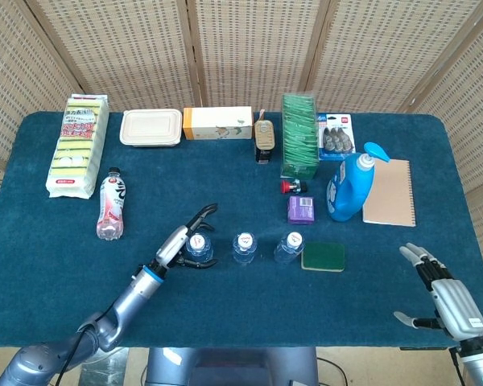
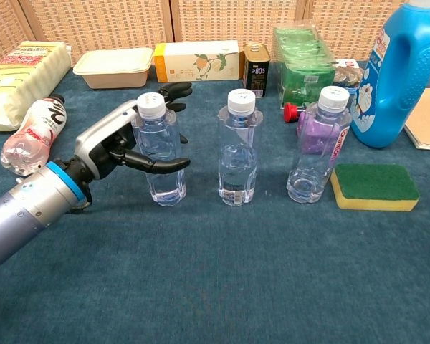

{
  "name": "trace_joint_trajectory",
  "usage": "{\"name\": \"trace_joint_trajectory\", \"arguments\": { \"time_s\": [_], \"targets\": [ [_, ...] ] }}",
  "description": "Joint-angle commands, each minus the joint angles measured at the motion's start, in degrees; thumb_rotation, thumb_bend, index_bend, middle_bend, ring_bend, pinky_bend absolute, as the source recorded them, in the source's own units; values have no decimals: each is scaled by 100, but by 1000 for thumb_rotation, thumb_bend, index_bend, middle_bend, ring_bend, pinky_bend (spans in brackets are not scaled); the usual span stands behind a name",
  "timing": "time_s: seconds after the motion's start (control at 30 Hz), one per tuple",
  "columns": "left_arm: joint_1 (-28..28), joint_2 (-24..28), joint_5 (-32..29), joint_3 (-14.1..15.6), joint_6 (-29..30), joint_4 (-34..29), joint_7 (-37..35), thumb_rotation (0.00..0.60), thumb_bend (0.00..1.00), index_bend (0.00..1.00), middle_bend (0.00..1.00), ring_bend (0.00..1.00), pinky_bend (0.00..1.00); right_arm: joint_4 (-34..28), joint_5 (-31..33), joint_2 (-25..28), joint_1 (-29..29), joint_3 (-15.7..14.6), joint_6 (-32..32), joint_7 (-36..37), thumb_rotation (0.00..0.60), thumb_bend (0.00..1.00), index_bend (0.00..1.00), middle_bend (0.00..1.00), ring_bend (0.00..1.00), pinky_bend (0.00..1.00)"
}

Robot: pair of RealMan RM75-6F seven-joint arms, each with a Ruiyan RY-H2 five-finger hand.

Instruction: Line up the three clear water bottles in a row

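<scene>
Silver-grey tubular left forearm, bright blue ring at the wrist, and a silver-backed left hand (image 2: pixel 118 145) with black fingers (image 2: pixel 165 164). Over at the edge, the pale grey right hand (image 1: pixel 453 298) shows lighter, grey-tipped fingers.
</scene>
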Motion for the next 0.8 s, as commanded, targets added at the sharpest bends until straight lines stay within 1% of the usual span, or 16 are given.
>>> {"name": "trace_joint_trajectory", "arguments": {
  "time_s": [0.03, 0.27, 0.47, 0.67, 0.77, 0.8],
  "targets": [
    [52, 126, 34, 24, 127, -165, -2, 600, 194, 0, 0, 7, 253, -13, -16, -2, 2, -8, -8, -15, 600, 118, 43, 47, 49, 104],
    [133, 561, 90, 43, 359, -747, 13, 600, 192, 0, 0, 0, 239, -37, -35, 2, 6, -24, -30, -52, 600, 118, 44, 47, 48, 104],
    [295, 1382, 234, 79, 814, -1743, 319, 600, 190, 0, 0, 0, 204, -69, -70, 3, 11, -45, -49, -104, 600, 118, 43, 47, 48, 104],
    [557, 2579, 342, 171, 1170, -2931, 1035, 600, 177, 0, 0, 0, 173, -110, -135, 24, -16, -73, 10, -121, 600, 118, 43, 47, 48, 104],
    [736, 3309, 286, 192, 1286, -3519, 1459, 600, 173, 0, 0, 0, 156, -128, -181, 38, -32, -83, 59, -124, 600, 117, 43, 47, 48, 104],
    [811, 3594, 238, 204, 1289, -3751, 1716, 600, 173, 0, 0, 0, 150, -134, -195, 40, -36, -86, 73, -128, 600, 117, 43, 47, 48, 104]
  ]
}}
